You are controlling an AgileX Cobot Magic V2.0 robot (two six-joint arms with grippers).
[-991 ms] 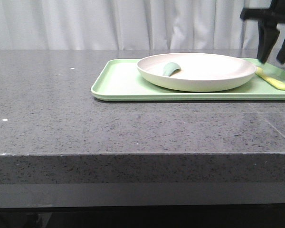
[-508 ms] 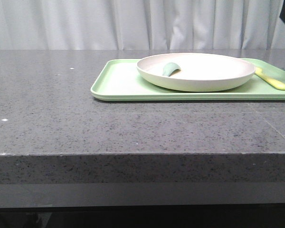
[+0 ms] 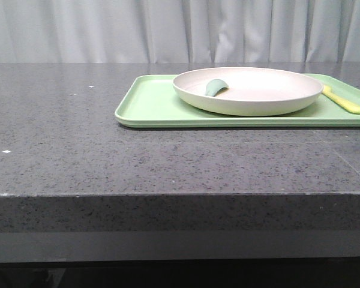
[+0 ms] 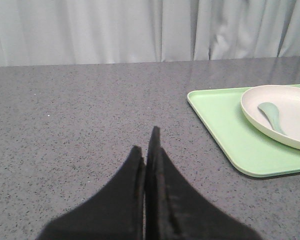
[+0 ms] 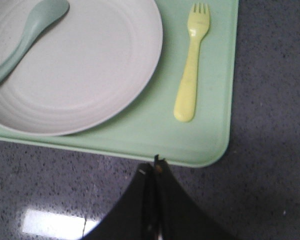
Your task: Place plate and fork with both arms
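plate (image 3: 248, 91) on green tray (image 3: 153, 108) on counter (image 3: 60, 120), grey-green spoon (image 3: 215, 87) inside | fork (image 5: 191, 70) on tray just beside plate | left pincer (image 4: 146, 150) pressed together, empty | right pincer (image 5: 156, 167) pressed together, empty | placement apparently done, nothing evidently left

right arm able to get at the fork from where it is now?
Probably yes. The fork lies flat on the green tray, beside the plate and apart from it, nothing over it. The right hand is shut and hangs just off the tray's edge; it would need to open first.
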